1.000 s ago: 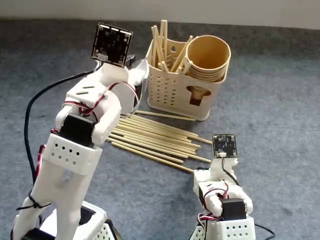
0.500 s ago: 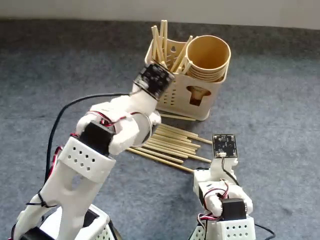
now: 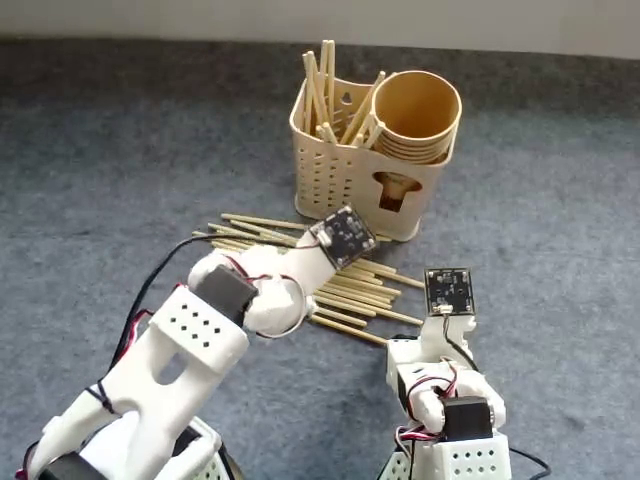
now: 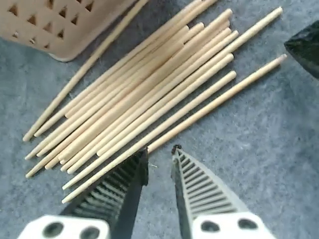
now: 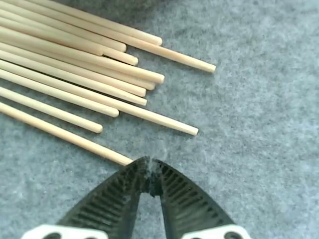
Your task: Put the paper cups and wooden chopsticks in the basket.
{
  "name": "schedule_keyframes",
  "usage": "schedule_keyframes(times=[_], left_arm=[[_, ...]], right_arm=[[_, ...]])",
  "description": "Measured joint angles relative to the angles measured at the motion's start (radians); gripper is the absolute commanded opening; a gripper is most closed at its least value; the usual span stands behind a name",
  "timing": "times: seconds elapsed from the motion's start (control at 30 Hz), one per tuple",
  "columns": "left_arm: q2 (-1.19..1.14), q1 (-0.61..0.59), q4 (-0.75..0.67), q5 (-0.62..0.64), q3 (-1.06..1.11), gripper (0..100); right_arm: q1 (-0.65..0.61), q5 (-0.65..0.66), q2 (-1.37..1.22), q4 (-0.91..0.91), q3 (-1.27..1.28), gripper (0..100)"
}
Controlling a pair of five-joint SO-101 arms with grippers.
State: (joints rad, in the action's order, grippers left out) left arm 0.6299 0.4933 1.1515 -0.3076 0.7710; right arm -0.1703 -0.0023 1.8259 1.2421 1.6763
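We are working on the chopsticks: the tan paper cups [image 3: 415, 115] are already sitting stacked in the cream perforated plastic basket [image 3: 335, 185]. The loose pale wooden chopsticks [image 4: 149, 99] are lying fanned on the grey felt bench [image 3: 560, 260], just in front of the basket. Our left jaws are hanging slightly apart, empty, at the outermost stick; our right jaws are resting together, empty. Next, we judge, the left jaws are needing to straddle one stick and close.

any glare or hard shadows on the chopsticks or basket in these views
High view: soft even light, no glare on the basket or paper cups. Left wrist view: wooden chopsticks evenly lit, thin soft shadows between them. Right wrist view: the same, no glare.
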Motion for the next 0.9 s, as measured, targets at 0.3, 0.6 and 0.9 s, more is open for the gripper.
schedule_keyframes(times=[0.3,0.6,0.9], left_arm=[[0.0,0.005,-0.089,-0.02,0.14,9],[-0.227,0.063,-0.13,-0.021,0.114,9],[-0.48,0.058,-0.16,-0.038,-0.04,10]], right_arm=[[0.0,0.0,0.0,0.0,0.0,0.5],[0.0,0.0,0.0,0.0,0.0,0.5],[0.0,0.0,0.0,0.0,0.0,0.5]])
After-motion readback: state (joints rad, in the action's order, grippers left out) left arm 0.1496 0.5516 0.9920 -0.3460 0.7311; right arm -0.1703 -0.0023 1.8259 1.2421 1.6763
